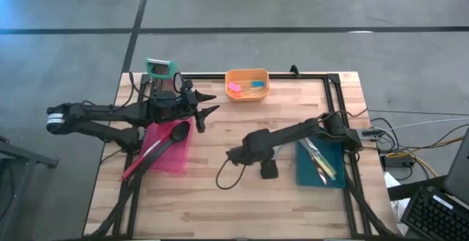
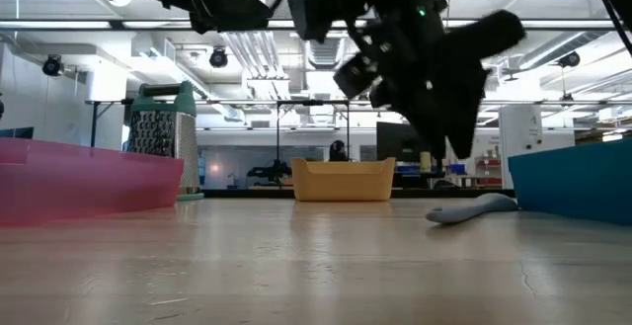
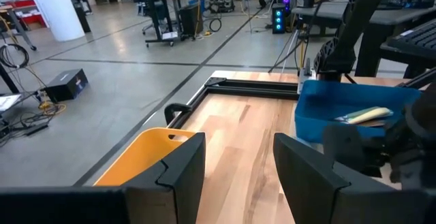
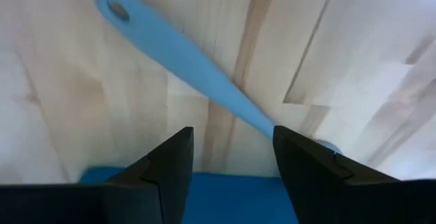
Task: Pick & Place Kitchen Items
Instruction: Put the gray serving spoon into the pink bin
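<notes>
A pale-blue spoon (image 4: pixel 184 54) lies flat on the wooden table (image 1: pixel 220 212), its bowl end toward the blue tray (image 1: pixel 320 164); it also shows in the low view (image 2: pixel 472 207). My right gripper (image 4: pixel 231 163) hangs open above the spoon, pointing steeply down, one fingertip over the handle and clear of it (image 1: pixel 267 169). A black spoon (image 1: pixel 176 132) and a red spoon (image 1: pixel 143 160) lie in the pink tray (image 1: pixel 172 157). My left gripper (image 1: pixel 209 108) stands open and level above that tray's far end, nothing between its fingers (image 3: pixel 238 169).
An orange tub (image 1: pixel 247 83) with small pink, blue and yellow tools stands at the table's far edge, a green-topped grater (image 1: pixel 161 71) at the far left. The blue tray holds slim cutlery (image 1: pixel 319 157). A black frame rail (image 1: pixel 344 102) runs along the table's far and right sides.
</notes>
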Controlling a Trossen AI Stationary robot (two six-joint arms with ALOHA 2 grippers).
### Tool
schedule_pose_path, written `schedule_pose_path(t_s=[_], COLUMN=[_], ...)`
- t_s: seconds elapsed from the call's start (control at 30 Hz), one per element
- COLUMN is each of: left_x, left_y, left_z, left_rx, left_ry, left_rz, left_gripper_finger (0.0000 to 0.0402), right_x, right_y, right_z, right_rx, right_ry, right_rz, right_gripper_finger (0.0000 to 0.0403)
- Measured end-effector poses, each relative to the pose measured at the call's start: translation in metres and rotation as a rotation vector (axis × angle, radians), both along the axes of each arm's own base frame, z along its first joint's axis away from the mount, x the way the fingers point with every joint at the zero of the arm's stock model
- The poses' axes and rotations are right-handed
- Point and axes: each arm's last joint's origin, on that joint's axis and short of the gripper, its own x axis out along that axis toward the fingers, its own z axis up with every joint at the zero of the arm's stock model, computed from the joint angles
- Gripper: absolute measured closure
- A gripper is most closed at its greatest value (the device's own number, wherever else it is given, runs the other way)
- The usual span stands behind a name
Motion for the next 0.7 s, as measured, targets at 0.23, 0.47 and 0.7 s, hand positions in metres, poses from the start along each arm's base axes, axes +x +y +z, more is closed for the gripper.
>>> schedule_pose_path(t_s=[0.23, 0.47, 0.7], left_x=[0.000, 0.000, 0.000], left_y=[0.000, 0.000, 0.000], left_z=[0.000, 0.000, -0.001], left_rx=[0.000, 0.000, -0.001], left_ry=[0.000, 0.001, 0.005], left_rz=[0.000, 0.000, 0.000], left_gripper_finger=[0.0223, 0.0223, 0.0223], right_x=[-0.011, -0.003, -0.003], right_y=[-0.001, 0.003, 0.012], right_z=[-0.023, -0.033, -0.040], right_rx=[0.009, 0.040, 0.057], right_ry=[0.074, -0.030, -0.066], right_rz=[0.065, 0.098, 0.112], right_gripper_finger=[0.0224, 0.0244, 0.0264])
